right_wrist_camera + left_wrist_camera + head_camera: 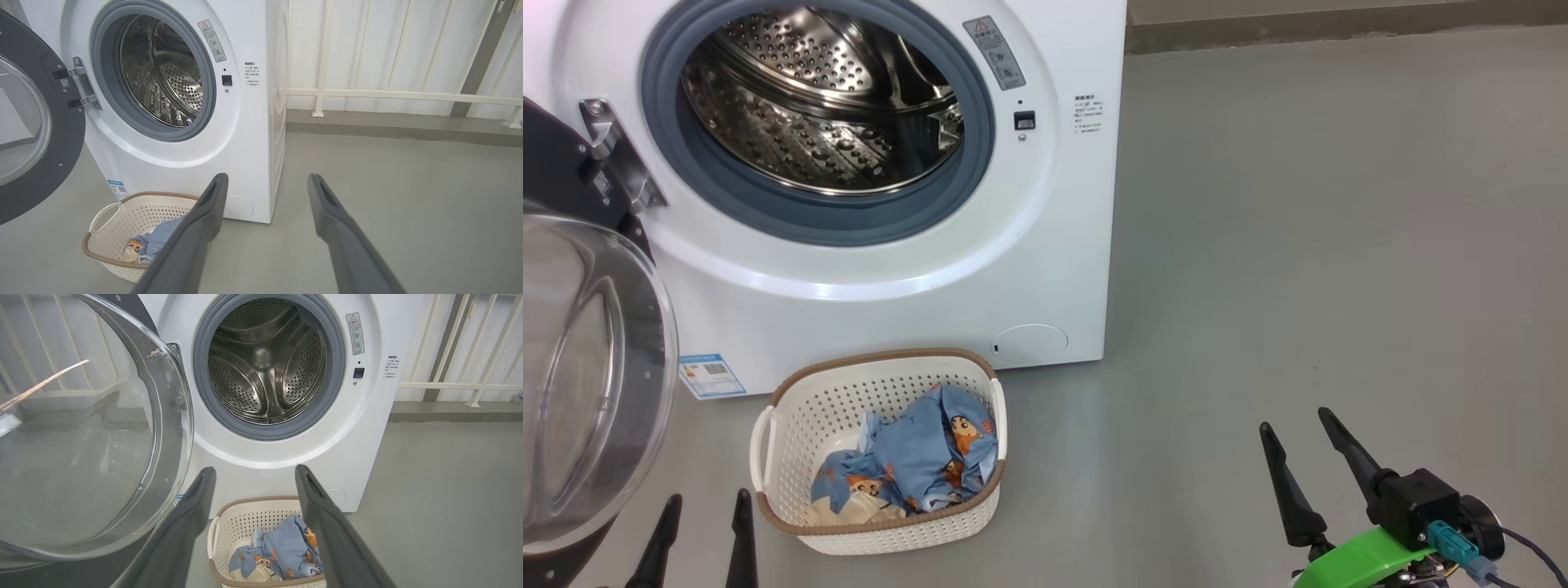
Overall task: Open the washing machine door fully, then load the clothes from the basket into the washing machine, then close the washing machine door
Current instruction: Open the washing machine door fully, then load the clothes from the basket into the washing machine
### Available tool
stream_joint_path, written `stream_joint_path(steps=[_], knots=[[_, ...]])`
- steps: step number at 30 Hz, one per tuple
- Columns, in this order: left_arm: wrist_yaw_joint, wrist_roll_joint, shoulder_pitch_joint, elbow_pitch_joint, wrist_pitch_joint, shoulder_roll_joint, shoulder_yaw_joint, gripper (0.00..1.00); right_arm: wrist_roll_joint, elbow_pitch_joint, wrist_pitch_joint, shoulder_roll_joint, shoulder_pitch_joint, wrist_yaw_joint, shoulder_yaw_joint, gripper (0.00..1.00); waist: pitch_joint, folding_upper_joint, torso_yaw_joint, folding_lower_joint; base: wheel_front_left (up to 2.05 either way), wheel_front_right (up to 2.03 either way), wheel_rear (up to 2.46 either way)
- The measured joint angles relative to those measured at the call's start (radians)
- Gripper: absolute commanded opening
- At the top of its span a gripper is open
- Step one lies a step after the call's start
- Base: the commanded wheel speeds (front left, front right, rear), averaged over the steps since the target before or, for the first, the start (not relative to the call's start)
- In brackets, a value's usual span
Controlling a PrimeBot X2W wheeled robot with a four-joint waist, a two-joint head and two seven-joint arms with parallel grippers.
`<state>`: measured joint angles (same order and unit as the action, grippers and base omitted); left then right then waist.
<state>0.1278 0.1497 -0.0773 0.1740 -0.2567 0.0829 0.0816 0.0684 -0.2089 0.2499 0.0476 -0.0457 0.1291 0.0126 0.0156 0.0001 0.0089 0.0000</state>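
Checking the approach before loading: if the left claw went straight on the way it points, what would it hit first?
Most likely the white front of the washing machine, just below its drum opening. The open left claw aims over the basket, not into it, though depth is hard to judge.

Drum (825,106) perforated shiny steel; gasket (809,224) matt rubber; basket (809,416) perforated plastic; clothes (923,457) cloth; door (596,367) clear, glossy.

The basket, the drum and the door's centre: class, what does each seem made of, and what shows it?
Basket: likely moulded plastic, matte cream, with evenly punched holes; its brown rim looks woven. Drum: probably stainless steel, mirror-bright, perforated, reflecting light. Door centre: clear glass or hard plastic, glossy, see-through, bulging.
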Motion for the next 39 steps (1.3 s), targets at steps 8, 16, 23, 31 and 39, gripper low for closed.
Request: stream_joint_path(steps=[8,16,23,31,39], knots=[[0.000,0.000,0.000,0.022,0.000,0.000,0.002,1.00,0.000,0.002,0.000,0.000,0.000,0.000,0.006,1.00,0.005,0.0000,0.006,0.0000,0.00,0.00,0.00],[0.000,0.000,0.000,0.045,0.000,0.000,0.010,1.00,0.000,0.002,0.000,0.000,0.000,0.000,0.004,1.00,0.007,0.0000,0.010,0.0000,0.00,0.00,0.00],[0.000,0.000,0.001,0.049,0.000,-0.002,0.012,1.00,0.000,0.000,0.000,0.000,0.000,0.000,0.000,1.00,0.009,0.0000,0.010,0.0000,0.00,0.00,0.00],[0.000,0.000,0.002,0.055,0.000,-0.004,0.014,1.00,0.000,0.000,0.000,0.000,0.000,0.000,-0.010,1.00,0.007,0.0000,0.016,0.0000,0.00,0.00,0.00],[0.000,0.000,0.003,0.060,0.000,-0.004,0.015,1.00,0.000,0.000,0.000,0.000,0.000,0.000,-0.013,1.00,0.008,0.0000,0.023,0.0000,0.00,0.00,0.00]])
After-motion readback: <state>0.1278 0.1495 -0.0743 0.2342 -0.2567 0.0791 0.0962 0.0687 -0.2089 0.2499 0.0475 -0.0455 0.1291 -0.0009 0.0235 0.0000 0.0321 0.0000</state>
